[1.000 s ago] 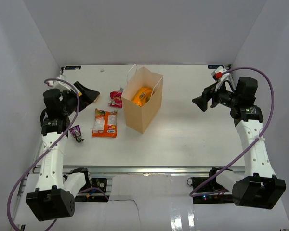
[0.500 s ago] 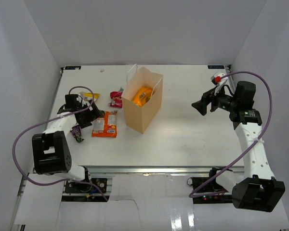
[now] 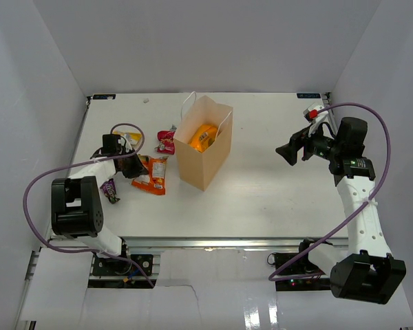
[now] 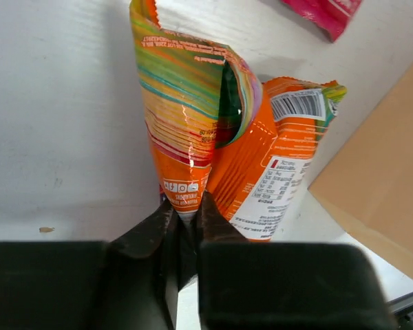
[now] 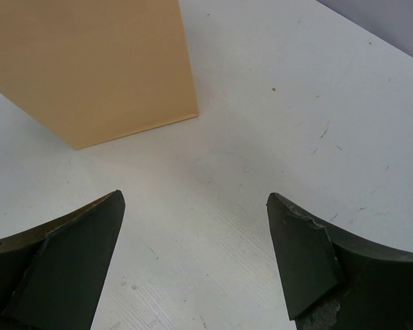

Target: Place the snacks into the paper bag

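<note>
White table [image 3: 275,192], white walls around. Left gripper [image 4: 187,208] clamped on edge of orange packet [image 4: 193,117]; packet curls up ahead of fingers, paper bag [image 4: 378,172] just right. Right gripper [image 5: 193,201] spread apart above table, bag ahead-left.

One paper bag [image 3: 199,168] was on the desk, with one yellow pack [image 3: 204,136] inside it. Outside were one red wrapper [image 3: 167,145], one purple packet [image 3: 110,190] and one orange packet [image 3: 152,180], possibly two.
</note>
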You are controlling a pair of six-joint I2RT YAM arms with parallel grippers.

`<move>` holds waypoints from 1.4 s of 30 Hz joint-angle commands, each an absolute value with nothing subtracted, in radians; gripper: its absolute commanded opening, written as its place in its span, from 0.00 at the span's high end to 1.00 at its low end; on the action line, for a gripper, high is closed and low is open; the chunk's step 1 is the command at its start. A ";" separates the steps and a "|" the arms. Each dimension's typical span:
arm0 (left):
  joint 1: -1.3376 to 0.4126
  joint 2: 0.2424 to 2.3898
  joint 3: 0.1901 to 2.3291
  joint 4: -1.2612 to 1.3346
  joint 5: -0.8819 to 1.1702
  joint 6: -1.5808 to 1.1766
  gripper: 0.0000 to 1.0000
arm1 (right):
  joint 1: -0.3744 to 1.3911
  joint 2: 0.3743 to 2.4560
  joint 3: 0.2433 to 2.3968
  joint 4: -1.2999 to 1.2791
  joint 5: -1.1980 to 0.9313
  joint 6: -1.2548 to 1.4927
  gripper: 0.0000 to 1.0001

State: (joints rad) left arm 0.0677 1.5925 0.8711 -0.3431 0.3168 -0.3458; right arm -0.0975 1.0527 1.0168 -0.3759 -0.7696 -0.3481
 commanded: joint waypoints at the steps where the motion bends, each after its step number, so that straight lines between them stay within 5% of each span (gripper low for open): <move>1: 0.064 1.566 0.853 -0.344 0.275 -0.328 0.85 | -0.104 1.039 1.020 -0.370 -0.782 -0.350 0.10; 4: 0.066 1.468 0.847 -0.331 0.314 -0.368 0.96 | -0.106 1.032 1.022 -0.373 -0.781 -0.347 0.10; 20: 0.078 1.025 0.902 -0.063 0.436 -0.741 0.98 | -0.114 1.029 1.017 -0.371 -0.779 -0.337 0.10; 32: -0.024 1.132 1.261 0.087 0.621 -0.802 0.98 | -0.114 1.026 1.008 -0.371 -0.788 -0.337 0.10; 42: -0.296 1.233 1.373 -0.060 0.330 -0.614 0.94 | -0.114 1.019 1.006 -0.374 -0.787 -0.337 0.10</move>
State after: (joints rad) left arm -0.2638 1.2255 1.3308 -0.0082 0.4824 -0.6949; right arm -0.1101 1.0412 1.0161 -0.3767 -0.7696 -0.3443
